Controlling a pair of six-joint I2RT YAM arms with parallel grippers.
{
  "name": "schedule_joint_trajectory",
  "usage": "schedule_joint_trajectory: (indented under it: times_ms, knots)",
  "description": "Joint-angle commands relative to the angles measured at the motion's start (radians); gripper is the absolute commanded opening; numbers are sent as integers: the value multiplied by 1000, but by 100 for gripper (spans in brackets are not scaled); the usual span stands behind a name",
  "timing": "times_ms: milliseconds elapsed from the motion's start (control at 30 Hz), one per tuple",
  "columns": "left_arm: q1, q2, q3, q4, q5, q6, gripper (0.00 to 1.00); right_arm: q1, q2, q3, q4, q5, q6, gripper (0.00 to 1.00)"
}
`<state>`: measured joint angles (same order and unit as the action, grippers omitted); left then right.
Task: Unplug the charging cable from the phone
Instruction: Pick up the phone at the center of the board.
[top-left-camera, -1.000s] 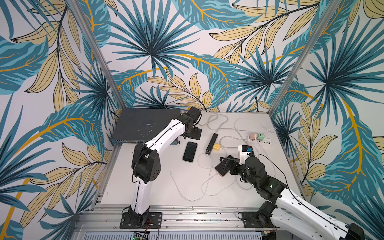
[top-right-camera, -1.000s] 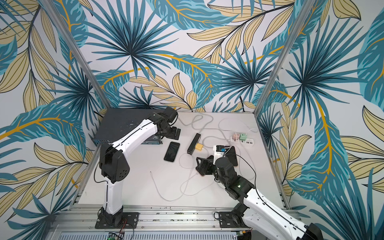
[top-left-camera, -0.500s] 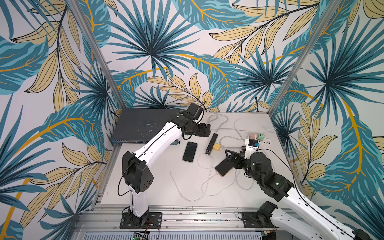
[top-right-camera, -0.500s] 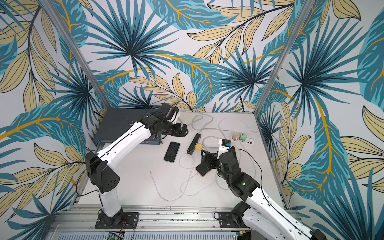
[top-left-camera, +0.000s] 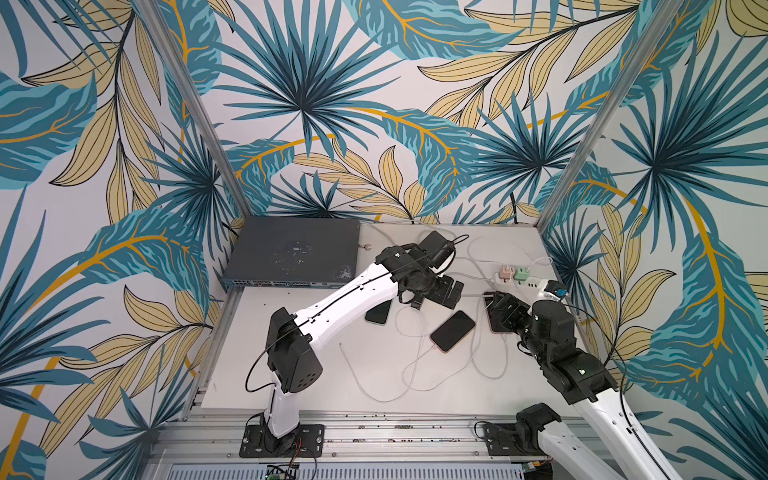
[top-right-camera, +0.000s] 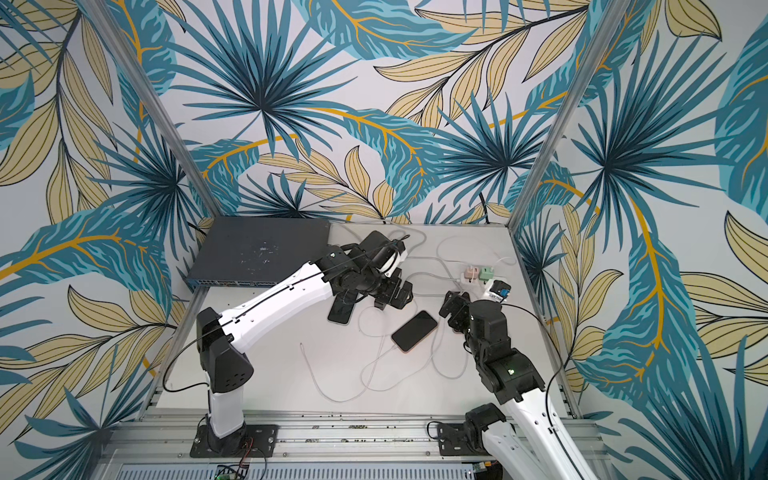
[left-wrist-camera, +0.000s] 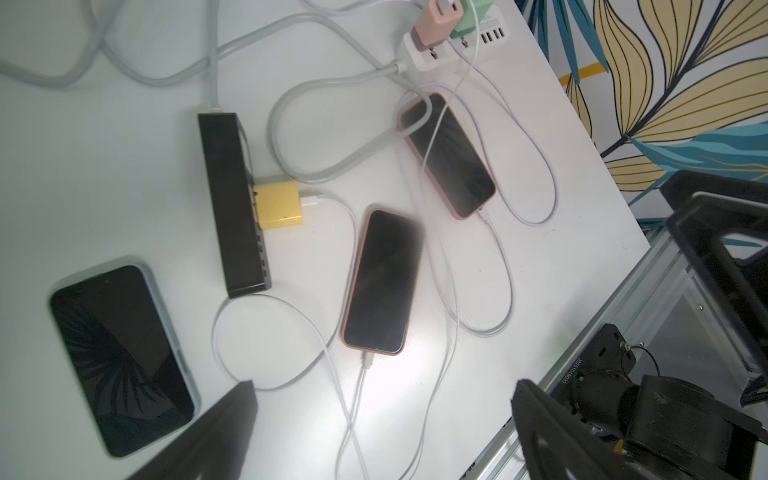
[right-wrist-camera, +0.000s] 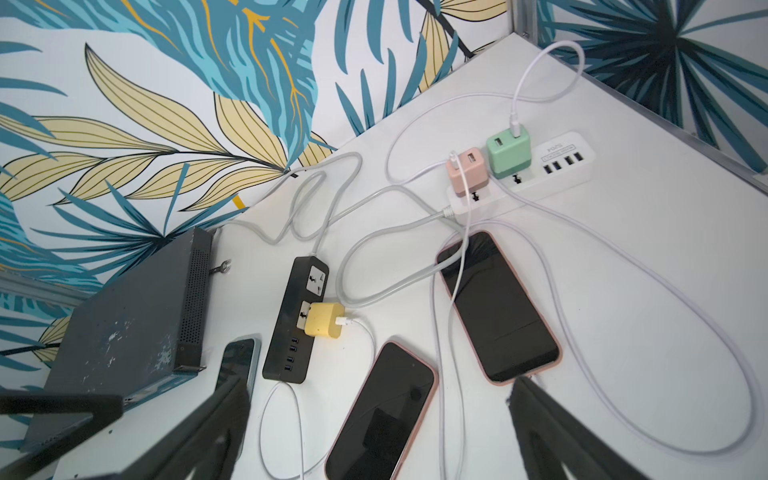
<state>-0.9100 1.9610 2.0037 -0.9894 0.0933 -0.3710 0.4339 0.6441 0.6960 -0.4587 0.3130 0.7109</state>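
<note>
Pale tabletop (top-left-camera: 498, 395) — leaf-print walls (top-left-camera: 374, 83)

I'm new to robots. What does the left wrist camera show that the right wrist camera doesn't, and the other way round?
Only the left wrist view: the cable plug seated in the middle pink phone, the dark phone in full, and the metal edge rail.

Only the right wrist view: the grey box by the wall.

Both: the middle pink phone, the other pink phone, the black power strip with its yellow charger, and the white power strip with its pink charger and green charger.
</note>
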Motion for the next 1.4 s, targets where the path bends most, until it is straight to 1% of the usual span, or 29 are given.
schedule_joint_trajectory:
  times_ms: [0,167,300,367,567,900,1067,1367]
  knots:
    - [-34,67,52,-53,-35,49,100,-40,-26,-31,-49,-37,30,100]
    - [-56,167,139,-100,-56,92,100,-92,-65,-40,-71,-33,33,99]
    - [-58,263,212,-144,-38,153,100,-102,-141,-72,-97,13,51,100]
    - [-58,318,258,-178,-28,176,100,-103,-169,-92,-109,12,56,100]
    - [-58,396,278,-167,-36,198,100,-103,-212,-124,-127,2,64,100]
    - [-58,486,303,-130,-16,208,100,-103,-227,-156,-106,-37,69,99]
    - [-58,514,324,-119,-19,221,95,-104,-239,-169,-98,-47,73,100]
    - [-58,553,346,-110,-27,223,100,-103,-234,-180,-85,-64,66,99]
